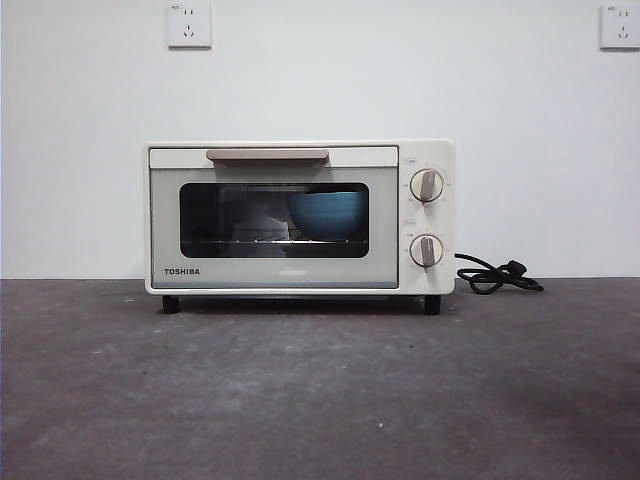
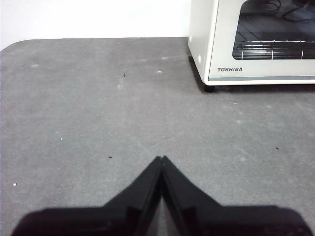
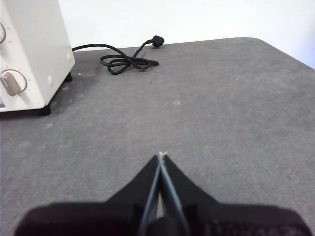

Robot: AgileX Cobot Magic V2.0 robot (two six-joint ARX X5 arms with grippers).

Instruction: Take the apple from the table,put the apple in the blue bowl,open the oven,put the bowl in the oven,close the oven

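The cream-white oven point(image 1: 300, 217) stands at the back of the table point(image 1: 320, 390) with its door shut. Through the dark glass window the blue bowl point(image 1: 328, 212) rests on the rack inside, toward the right. The apple is hidden from view. My left gripper point(image 2: 162, 158) is shut and empty, hovering over bare table to the oven's left front; the oven point(image 2: 256, 42) shows at the edge of that view. My right gripper point(image 3: 161, 154) is shut and empty, over the table to the oven's right, where the oven's knob side point(image 3: 29, 54) shows.
A coiled black power cord with plug point(image 1: 497, 275) lies on the table right of the oven, also the cord point(image 3: 125, 60) in the right wrist view. White wall with two sockets point(image 1: 189, 24) stands behind. The table's rounded corners show in both wrist views.
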